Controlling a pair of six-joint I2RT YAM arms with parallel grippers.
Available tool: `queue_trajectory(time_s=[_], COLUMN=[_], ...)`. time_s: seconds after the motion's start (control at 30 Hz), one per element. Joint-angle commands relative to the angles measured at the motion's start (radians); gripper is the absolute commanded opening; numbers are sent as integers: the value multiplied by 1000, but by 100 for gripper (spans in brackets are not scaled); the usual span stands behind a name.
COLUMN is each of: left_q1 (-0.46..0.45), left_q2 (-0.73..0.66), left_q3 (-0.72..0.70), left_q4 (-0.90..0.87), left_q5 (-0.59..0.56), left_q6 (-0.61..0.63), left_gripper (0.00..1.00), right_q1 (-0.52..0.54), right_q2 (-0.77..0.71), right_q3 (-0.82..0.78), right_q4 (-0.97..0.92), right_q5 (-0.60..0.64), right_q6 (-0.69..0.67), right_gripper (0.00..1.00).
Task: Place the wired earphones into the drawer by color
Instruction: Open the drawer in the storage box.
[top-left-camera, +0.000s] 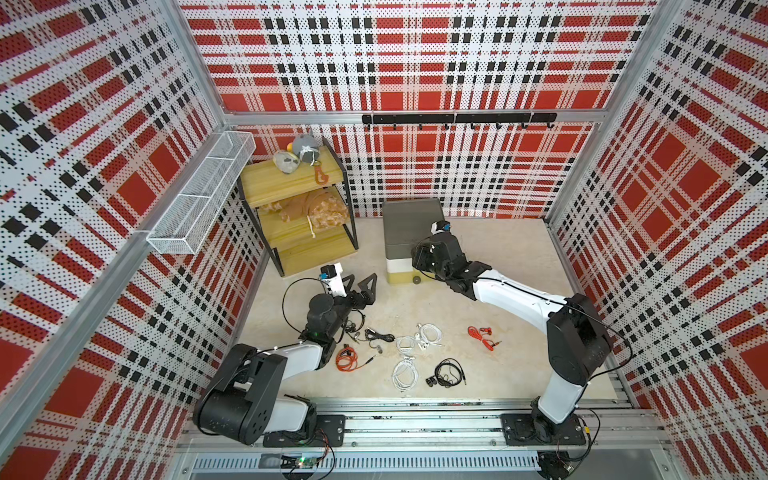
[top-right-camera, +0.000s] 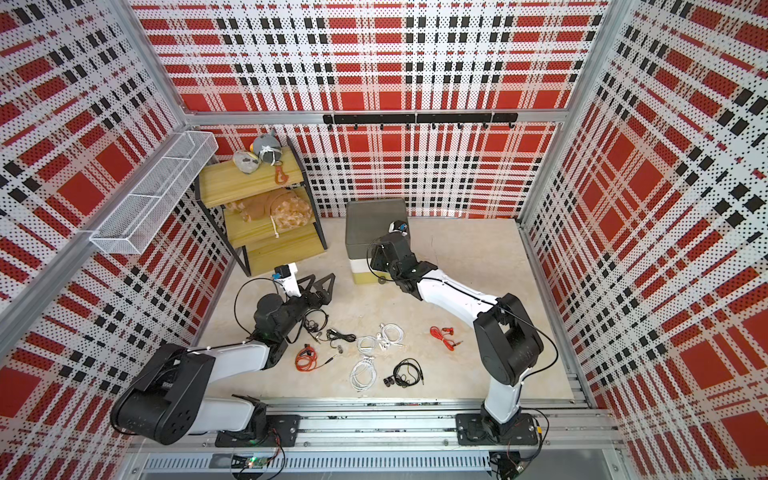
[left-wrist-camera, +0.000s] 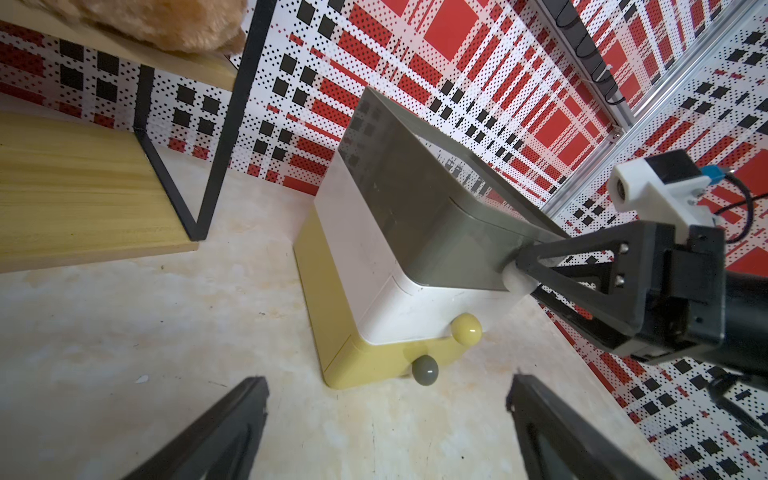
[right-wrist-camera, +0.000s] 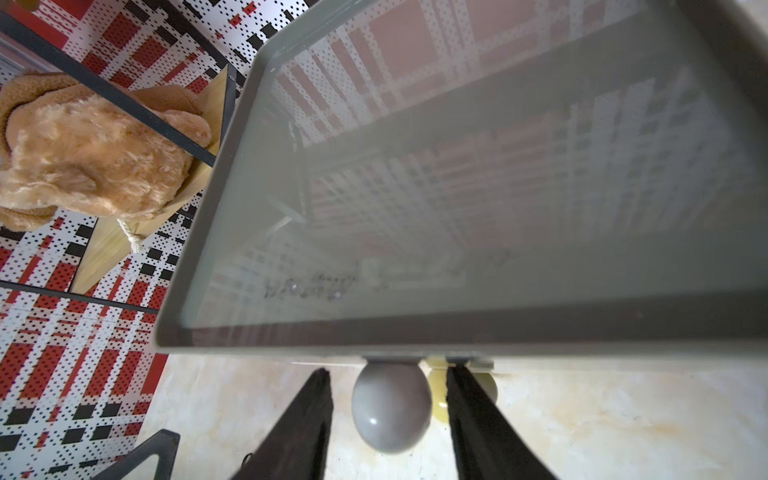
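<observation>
Three-tier plastic drawer (top-left-camera: 409, 232) near the back of the mottled beige counter (top-left-camera: 519, 374), just beside a yellow wooden shelf rack (top-left-camera: 291, 178) with a thin black metal frame. Smooth, round-cornered tiers, all pushed in: dark grey tier (left-wrist-camera: 436, 216) on top, white tier (left-wrist-camera: 374, 282) in the middle, mustard tier (left-wrist-camera: 328, 316) at the bottom — each with a glossy ball knob. Right claw (right-wrist-camera: 388, 372) level with the top tier, flat black fingers to either side of the white knob (right-wrist-camera: 390, 409), partly parted, a slim gap visible on each side; nothing gripped. Left claw (top-left-camera: 359, 283) spread wide and holding nothing, well above bare counter, pointed toward the drawer. In front, well apart from the drawer, the wired earphones (top-left-camera: 430, 332) as thin coiled bundles loose on the counter: red coil (top-left-camera: 347, 359) by the left arm, second red bundle (top-left-camera: 482, 336) toward the right arm, white loops (top-left-camera: 405, 374) clustered between, black coil (top-left-camera: 449, 372) just beside them, black tangle (top-left-camera: 376, 334) near the left wrist. Fuzzy tan plush toy (right-wrist-camera: 83, 153) on a rack shelf.
</observation>
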Motion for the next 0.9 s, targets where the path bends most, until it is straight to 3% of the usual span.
queue_trajectory(time_s=[0.0, 0.37, 0.87], left_q1=[-7, -9, -18], left_q2=[1, 1, -8], left_q3=[14, 14, 13], left_q4=[28, 27, 28], left_q5=[12, 12, 12], left_q6=[15, 17, 26], left_gripper=[97, 97, 97], right_q1=[6, 6, -12], right_q2=[24, 17, -77], right_q3=[32, 20, -70], right_q4=[-19, -38, -83], right_q5=[17, 37, 96], right_q6=[-2, -17, -79], right_gripper=[48, 36, 31])
